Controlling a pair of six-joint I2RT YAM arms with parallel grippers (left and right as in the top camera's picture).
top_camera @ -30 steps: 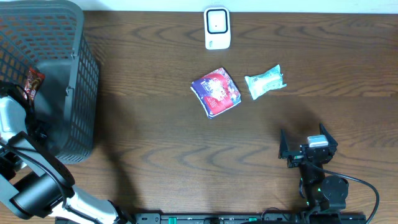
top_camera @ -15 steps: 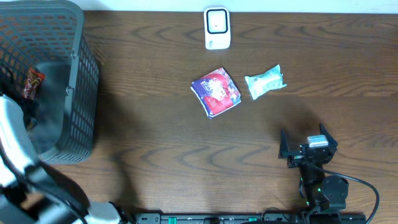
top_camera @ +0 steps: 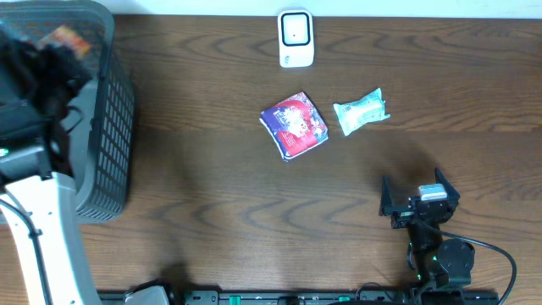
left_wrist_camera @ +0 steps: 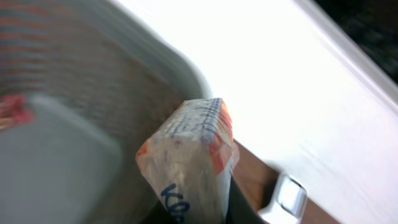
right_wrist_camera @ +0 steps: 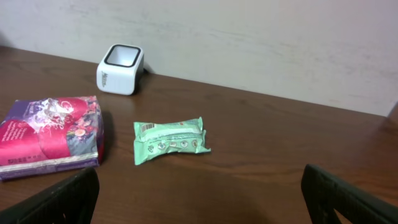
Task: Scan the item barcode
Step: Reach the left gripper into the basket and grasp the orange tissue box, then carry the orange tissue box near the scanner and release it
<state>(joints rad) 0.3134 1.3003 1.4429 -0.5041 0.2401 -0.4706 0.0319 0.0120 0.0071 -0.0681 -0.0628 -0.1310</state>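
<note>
Currently we hold a small crinkly snack packet [left_wrist_camera: 189, 163] pinched in the left fingers [top_camera: 51, 51] above the basket [top_camera: 114, 119] at the desk's far left corner. It looks light, soft, slippery; an edge grip suits. Right fingers [right_wrist_camera: 199, 193] stand spread, empty.

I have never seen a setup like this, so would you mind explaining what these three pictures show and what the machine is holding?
These are two robot arms at a wooden table. The overhead view looks straight down; the other two come from cameras on each wrist. On the table lie a white scanner, a purple and pink packet and a green packet, with a grey basket at one end. The left gripper, raised over the basket, is shut on an orange and white packet, seen close in its wrist view. The right gripper rests open near the table's front edge, holding nothing.
</note>
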